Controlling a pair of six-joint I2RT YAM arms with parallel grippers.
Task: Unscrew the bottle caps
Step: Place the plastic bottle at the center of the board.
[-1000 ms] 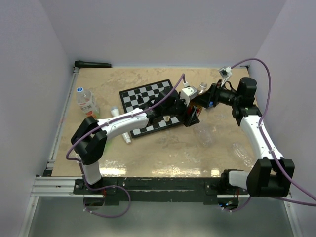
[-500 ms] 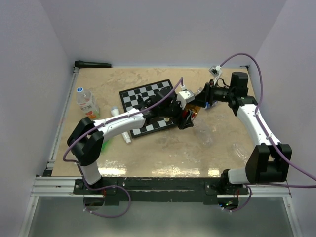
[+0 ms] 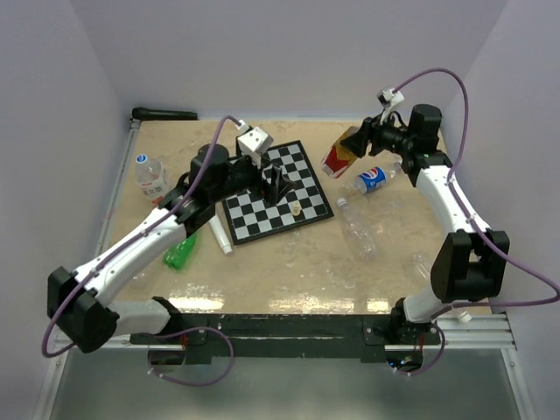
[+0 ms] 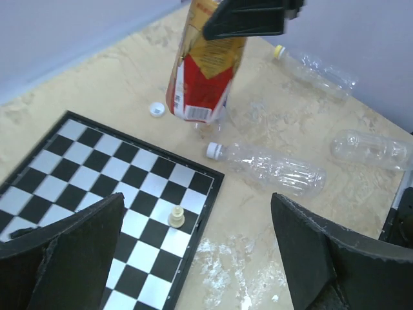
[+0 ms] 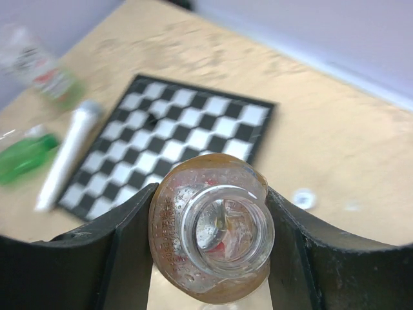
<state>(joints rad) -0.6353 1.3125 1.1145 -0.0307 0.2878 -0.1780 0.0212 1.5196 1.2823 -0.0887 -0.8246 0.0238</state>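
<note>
Far right of the table (image 3: 289,271): right gripper (image 5: 211,213) closed around the upper body of a red-labelled bottle (image 4: 203,77), one black finger (image 5: 122,265) pressed to each side below the neck, mouth open and bare of any cap. Bottle tilted, base down and toward the left; whether touching the table or hanging just above it, cannot tell. Close by that lower end, off the far-right corner of the chessboard (image 3: 262,214), a loose white cap (image 4: 155,109) lying flat on the table, apart from the board. Over the middle of the chessboard, left gripper (image 4: 197,200) spread as wide as can be, gripping nothing, dark pads (image 4: 77,258) well apart with checkered squares showing between. On the board close to its near edge, a cream chess piece (image 4: 176,216) standing upright. Just right of the gripped bottle and a little nearer, a blue-labelled bottle (image 3: 373,178) lying on its side. Right of the board, a clear bottle (image 4: 274,171) lying flat, screwed-on white cap (image 4: 213,150) at its far end, close to the board's right edge. Further right, a second clear bottle (image 4: 371,148) on its side; far of that, a third clear bottle (image 4: 319,68) lying down with a yellow cap (image 4: 278,50) in place. On the left side, a water bottle (image 3: 153,179) standing upright; nearer, just left of the board, a green bottle (image 3: 181,251) and a white tube (image 3: 219,234) lying near each other.
</note>
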